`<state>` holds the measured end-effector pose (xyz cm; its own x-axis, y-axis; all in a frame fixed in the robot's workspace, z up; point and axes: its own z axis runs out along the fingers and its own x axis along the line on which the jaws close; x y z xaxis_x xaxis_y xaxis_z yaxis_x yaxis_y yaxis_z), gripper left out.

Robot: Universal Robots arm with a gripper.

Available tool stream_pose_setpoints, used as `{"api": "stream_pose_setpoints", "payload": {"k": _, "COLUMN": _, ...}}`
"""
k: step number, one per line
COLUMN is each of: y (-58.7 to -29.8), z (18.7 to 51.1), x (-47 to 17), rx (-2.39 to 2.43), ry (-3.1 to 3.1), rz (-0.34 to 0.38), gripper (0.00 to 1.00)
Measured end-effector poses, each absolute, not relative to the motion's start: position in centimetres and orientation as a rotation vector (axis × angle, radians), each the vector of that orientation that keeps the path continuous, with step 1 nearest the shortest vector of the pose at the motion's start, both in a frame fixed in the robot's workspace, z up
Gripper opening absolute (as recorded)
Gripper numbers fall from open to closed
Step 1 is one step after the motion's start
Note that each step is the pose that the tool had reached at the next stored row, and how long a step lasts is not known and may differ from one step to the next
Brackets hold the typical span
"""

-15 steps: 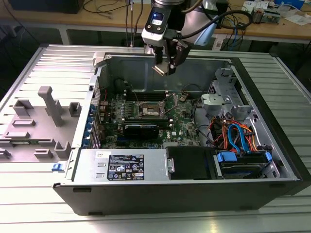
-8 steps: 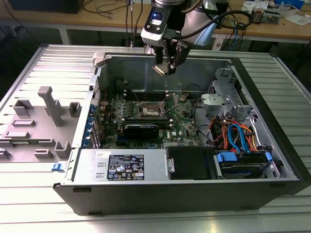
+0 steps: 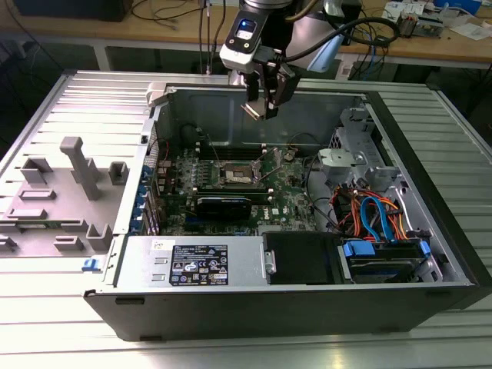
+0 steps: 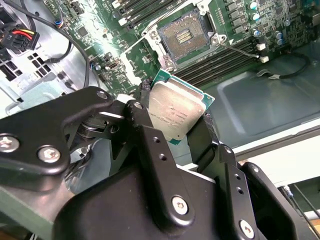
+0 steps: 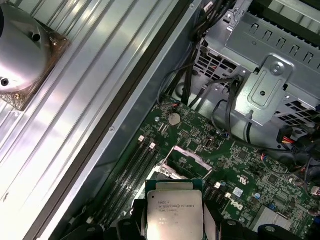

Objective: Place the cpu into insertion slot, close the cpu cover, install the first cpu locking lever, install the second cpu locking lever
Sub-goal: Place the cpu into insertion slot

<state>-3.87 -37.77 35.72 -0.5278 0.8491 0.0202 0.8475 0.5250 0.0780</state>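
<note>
Black claw (image 3: 262, 106) clenched on the small square silvery-grey cpu (image 4: 176, 113), held aloft over the open dark metal computer case (image 3: 307, 307), whose green motherboard (image 3: 294, 192) carries the square dark insertion slot (image 4: 183, 36), contacts bare.

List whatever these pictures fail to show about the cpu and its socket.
- cpu underside: both wrist views, faces away from the cameras.
- cpu's gripped edges: second wrist view, covered by the claw.
- Part of the cpu: first wrist view, cut off by the picture's edge.
- insertion slot contacts: exterior view, too small.
</note>
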Motion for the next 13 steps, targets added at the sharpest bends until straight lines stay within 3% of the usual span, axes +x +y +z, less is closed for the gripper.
{"api": "stream_pose_setpoints", "payload": {"k": 13, "y": -37.79, "z": 35.71, "x": -3.92, "rx": 1.56, "ry": 2.701, "rz": 0.127, "gripper": 0.55}}
